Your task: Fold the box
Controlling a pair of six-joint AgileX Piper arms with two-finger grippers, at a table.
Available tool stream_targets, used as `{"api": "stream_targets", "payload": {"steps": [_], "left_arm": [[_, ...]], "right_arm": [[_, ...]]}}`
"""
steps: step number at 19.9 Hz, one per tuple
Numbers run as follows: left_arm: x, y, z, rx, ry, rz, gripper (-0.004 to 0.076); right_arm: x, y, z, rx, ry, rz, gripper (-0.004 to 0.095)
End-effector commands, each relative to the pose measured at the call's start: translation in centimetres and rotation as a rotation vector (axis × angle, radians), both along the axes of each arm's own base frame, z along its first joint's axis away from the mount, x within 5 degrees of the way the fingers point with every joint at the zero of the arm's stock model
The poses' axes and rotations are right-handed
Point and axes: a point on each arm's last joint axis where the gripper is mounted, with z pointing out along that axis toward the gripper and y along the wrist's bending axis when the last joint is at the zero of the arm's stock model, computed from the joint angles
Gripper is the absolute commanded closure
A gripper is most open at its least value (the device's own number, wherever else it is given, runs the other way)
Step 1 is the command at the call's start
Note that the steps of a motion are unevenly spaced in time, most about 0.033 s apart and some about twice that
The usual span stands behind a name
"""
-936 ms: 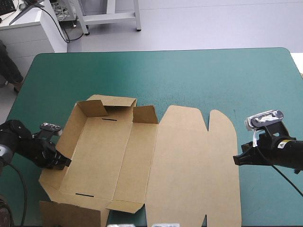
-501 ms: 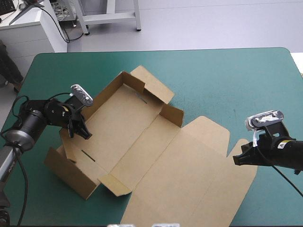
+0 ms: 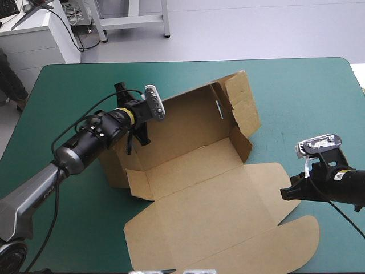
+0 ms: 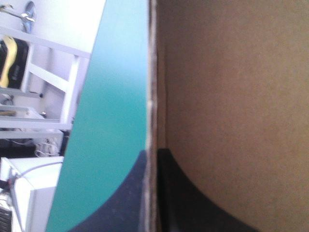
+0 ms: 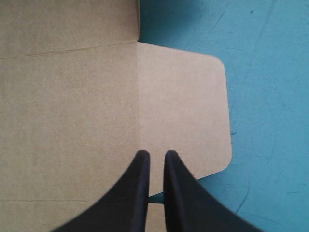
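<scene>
The box (image 3: 194, 171) is sitting mid-table on the teal-green cover (image 3: 296, 97), turned at an angle. Its tray end is tipping up on the left, with walls raised. Its lid (image 3: 217, 222) is lying flat, reaching toward the near edge.

The left gripper (image 3: 137, 140) is biting onto the raised wall at the box's left. In its wrist view one black finger is showing on each side of the board's edge, so it is pinching the sheet.

The right gripper (image 3: 283, 193) is hovering low at the lid's right side, its tips over a round-cornered flap (image 5: 188, 111). Its fingers are standing all but pressed together with a thin slit between them. This gripper is above the board, gripping nothing.
</scene>
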Motion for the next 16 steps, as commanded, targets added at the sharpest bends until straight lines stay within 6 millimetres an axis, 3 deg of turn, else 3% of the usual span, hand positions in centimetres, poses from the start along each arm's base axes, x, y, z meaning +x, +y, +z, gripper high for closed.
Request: {"api": "stream_targets", "payload": {"steps": [1,9,12,16], "left_arm": [[-1.1,-2.5,3.4,-0.048,-0.204,-0.072,0.0732],[-4.7,-10.7,1.9,0.089,-0.442,-0.068,0.0732],[-4.8,-12.2,0.5,0.174,-0.532,-0.039,0.0732],[-4.3,-13.3,-1.8,0.201,-0.500,-0.018,0.0732]], "right_arm": [[0.1,0.1,1.1,0.024,-0.062,-0.014,0.0819],[0.1,0.1,1.1,0.029,-0.061,-0.017,0.0819],[0.1,0.1,1.1,0.029,-0.061,-0.017,0.0819],[0.1,0.1,1.1,0.029,-0.061,-0.017,0.0819]]}}
